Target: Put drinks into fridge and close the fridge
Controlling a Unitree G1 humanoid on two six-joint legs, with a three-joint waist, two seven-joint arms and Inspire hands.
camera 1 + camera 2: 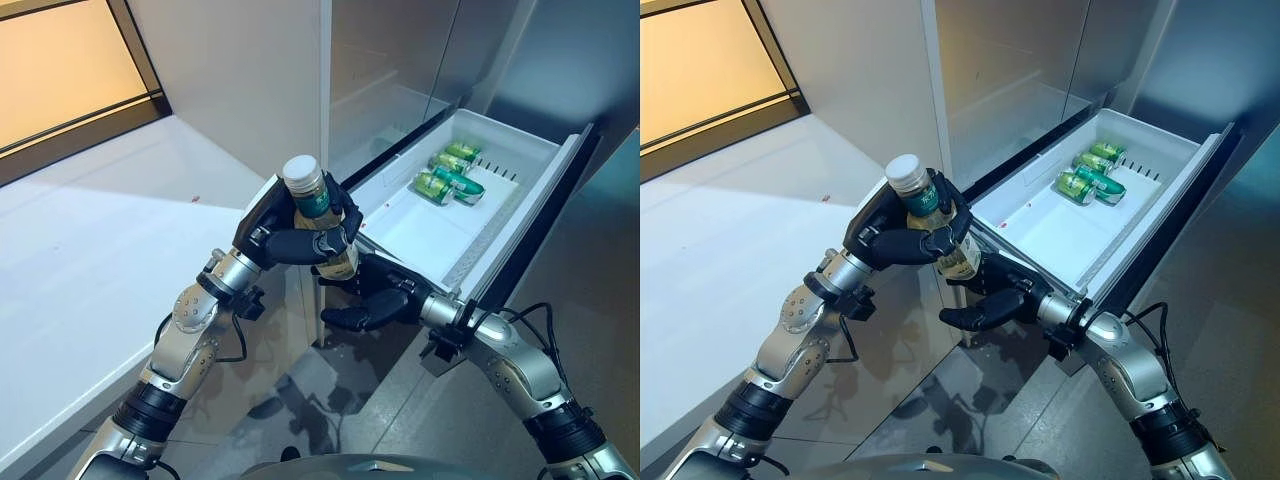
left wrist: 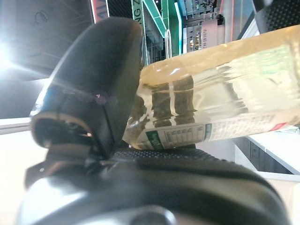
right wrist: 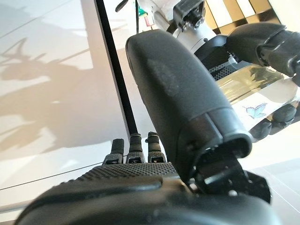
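Left hand (image 1: 285,232): fingers curled round the bottle (image 1: 318,215), held upright beside the open fridge drawer (image 1: 425,235).
Right hand (image 1: 375,300): fingers spread, beneath the bottle.
Cans (image 1: 448,177): lying in the drawer.

Bottle (image 1: 322,222) in left hand (image 1: 290,235): green label with white print, too small to read; left wrist view shows a printed table on the label, illegible. A butterfly picture shows on the bottle in the right wrist view. Cans (image 1: 447,178) in fridge drawer (image 1: 420,232): green print, unreadable.
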